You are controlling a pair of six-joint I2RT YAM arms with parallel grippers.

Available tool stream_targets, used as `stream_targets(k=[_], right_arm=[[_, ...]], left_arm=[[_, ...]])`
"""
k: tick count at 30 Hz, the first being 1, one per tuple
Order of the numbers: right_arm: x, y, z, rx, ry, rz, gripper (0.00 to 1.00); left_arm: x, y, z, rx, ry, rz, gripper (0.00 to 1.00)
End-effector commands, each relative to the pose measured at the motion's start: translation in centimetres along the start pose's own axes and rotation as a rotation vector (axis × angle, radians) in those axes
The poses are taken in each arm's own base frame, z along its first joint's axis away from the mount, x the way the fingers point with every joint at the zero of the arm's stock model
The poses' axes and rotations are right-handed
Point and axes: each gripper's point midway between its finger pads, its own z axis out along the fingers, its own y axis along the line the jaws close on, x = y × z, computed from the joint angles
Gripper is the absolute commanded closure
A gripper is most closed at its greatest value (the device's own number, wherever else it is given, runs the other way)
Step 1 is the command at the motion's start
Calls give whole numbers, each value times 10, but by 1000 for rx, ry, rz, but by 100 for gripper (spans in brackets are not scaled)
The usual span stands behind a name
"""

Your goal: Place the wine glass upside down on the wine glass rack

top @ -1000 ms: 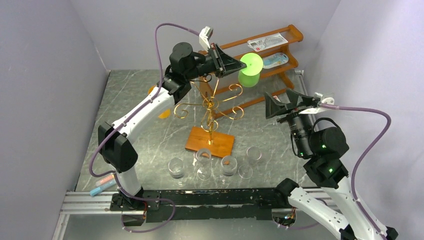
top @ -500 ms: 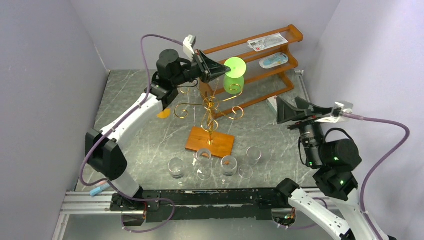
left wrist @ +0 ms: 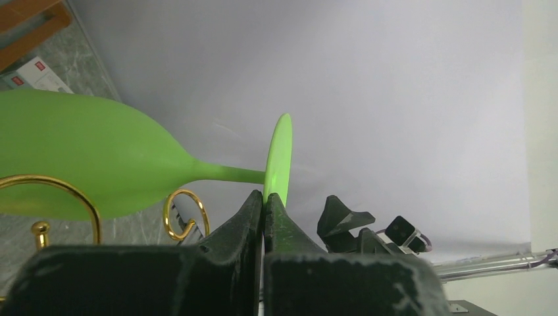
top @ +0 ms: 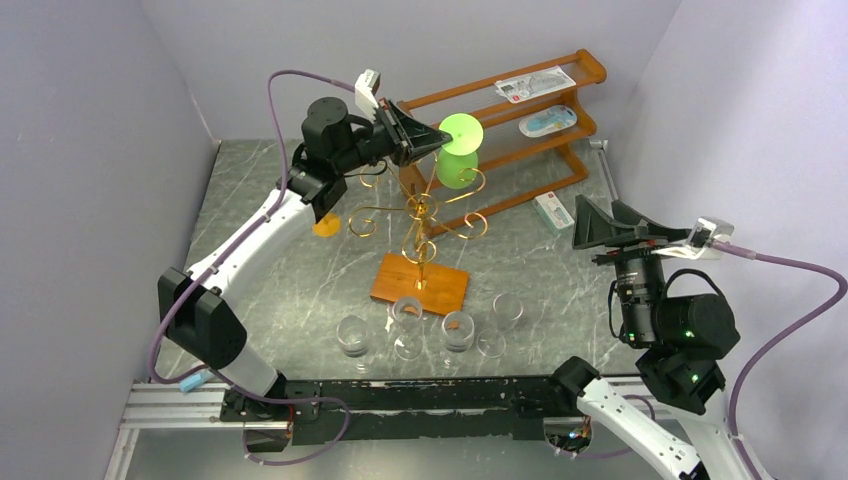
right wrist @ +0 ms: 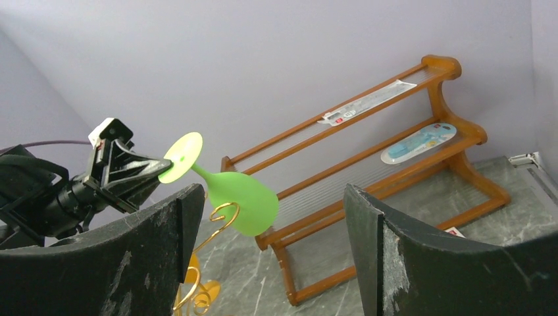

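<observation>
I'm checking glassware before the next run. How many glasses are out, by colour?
green glass: 1
clear glasses: 4 (two fainter rings nearer the arms look like the feet of two of these, so they are not counted)
orange glass: 1
total: 6

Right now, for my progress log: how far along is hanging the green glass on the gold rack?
Done: the green glass is off the table and tipped, bowl lower than foot. In hand: the left arm holds it by the gold rack, near the upper curls, jaws shut on the foot's edge. Left: seat the stem in a curl and release. The right arm is aside, jaws open.
</observation>
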Motion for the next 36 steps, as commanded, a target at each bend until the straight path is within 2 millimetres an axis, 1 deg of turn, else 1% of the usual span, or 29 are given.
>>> stream_targets(k=[1,5,11,14,19,25,31,36], right_arm=[[8,-4,-2,14,23,-15,19],[11,-3,0,12,38,-23,19],[11,-3,-3,-3,27,-30,19],[10,-2,-5,-17,17,-24,19],[13,-5,-6,-8,26,-26,19],[18,-11,-8,18,32,-23,19],[18,-15,-12,30,30,-10,19],[20,-16,-12,34,33,-6,19]], left_arm=[[0,15,-2,-46,-11,-2,95],[1,19,-6,-80,-15,20,95],[17,30,-12,-105,11,2,95],[23,32,-17,-103,13,-11,95],[34,27,-22,-100,27,-4,95],[48,29,-28,-106,58,-24,95],[66,21,-25,-88,103,-25,95],[77,17,-16,-67,140,-20,95]])
